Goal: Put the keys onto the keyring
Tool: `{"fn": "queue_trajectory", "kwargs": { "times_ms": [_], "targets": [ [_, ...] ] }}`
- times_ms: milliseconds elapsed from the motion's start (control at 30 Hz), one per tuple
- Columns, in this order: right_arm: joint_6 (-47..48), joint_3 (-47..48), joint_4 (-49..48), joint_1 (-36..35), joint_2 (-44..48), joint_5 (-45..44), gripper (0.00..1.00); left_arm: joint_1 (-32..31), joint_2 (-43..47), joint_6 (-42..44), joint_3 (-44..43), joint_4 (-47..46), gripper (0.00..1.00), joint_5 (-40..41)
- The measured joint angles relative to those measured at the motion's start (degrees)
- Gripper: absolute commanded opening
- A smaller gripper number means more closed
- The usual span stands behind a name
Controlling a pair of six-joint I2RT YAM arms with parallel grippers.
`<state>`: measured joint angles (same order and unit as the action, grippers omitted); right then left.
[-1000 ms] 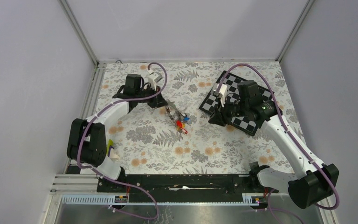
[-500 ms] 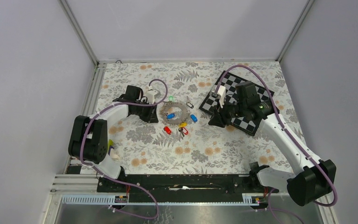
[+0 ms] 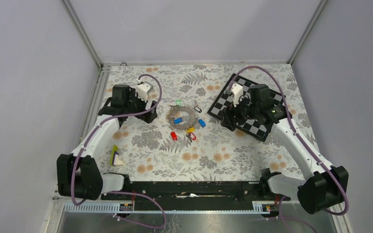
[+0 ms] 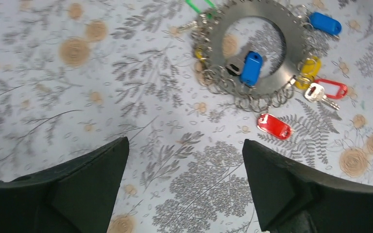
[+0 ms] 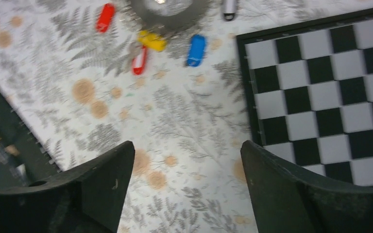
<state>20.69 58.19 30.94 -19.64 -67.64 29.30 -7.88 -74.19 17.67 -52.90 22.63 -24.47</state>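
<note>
Keyring [image 4: 296, 48] lies flat, nearer left gripper [image 4: 184, 141] than right gripper [image 5: 187, 143], ahead-right of its fingers [image 4: 92, 179]; both gape empty.

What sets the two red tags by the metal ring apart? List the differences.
The plain red tag is solid red; the windowed red tag has a white panel. A silver key lies against the windowed red tag; none shows at the plain red tag. The windowed red tag sits beside a yellow tag; the plain red tag lies alone, by the small loops of the ring. Both lie flat on the cloth, outside the ring.
</note>
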Motion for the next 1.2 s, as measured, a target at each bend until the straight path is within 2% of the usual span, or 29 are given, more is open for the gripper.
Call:
{"fn": "queue_trajectory", "kwargs": {
  "times_ms": [333,600,900,1200],
  "targets": [
    [-8.2,0.0,-7.2,4.9,1.2,-15.0,1.0,4.0,11.9,-4.4,0.2,-4.7,0.99,6.3],
    [-12.2,-7.4,-17.4,5.0,13.0,-23.8,1.0,4.4,25.7,-9.2,6.4,-11.9,0.99,7.6],
    [-13.6,-10.6,-21.0,5.0,18.7,-25.4,1.0,4.5,30.1,-15.0,6.7,-14.2,0.99,10.4],
    [-13.7,-10.6,-21.5,5.0,22.5,-25.3,1.0,4.5,33.9,-16.5,7.5,-14.6,0.99,10.8]
  ]
}}
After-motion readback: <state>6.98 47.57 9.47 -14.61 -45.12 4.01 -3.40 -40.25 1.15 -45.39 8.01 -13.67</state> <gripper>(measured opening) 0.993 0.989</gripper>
